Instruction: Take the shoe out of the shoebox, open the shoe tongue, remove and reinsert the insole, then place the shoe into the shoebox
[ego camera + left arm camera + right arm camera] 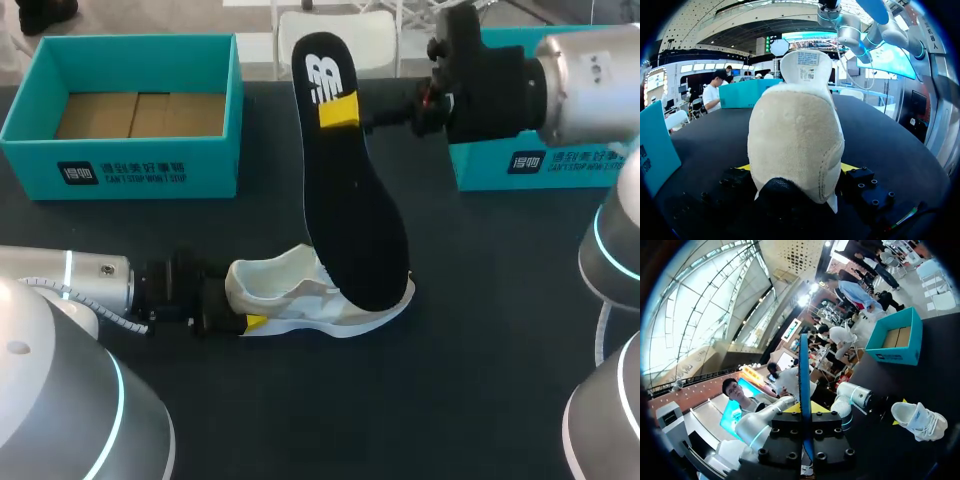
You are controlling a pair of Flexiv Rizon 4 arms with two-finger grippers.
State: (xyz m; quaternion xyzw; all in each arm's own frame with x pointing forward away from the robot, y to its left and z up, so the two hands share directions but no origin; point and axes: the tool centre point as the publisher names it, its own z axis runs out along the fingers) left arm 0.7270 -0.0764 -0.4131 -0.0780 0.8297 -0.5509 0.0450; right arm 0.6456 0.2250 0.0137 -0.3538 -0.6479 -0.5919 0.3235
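"On the dark tabletop (pixel 480 380), where's the cream fabric sneaker (pixel 290 290)?"

"Lying toe-rightward, heel clamped in the left gripper (pixel 243 305). Above it, the right gripper (pixel 338 110) pinches the black foam insole (pixel 355 230), which slants steeply, toe end down toward the opening."

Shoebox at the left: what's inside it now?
The shoebox shows only its bare brown cardboard floor. Its near wall hides the front strip of that floor. The shoe lies outside on the table, the insole standing over it.
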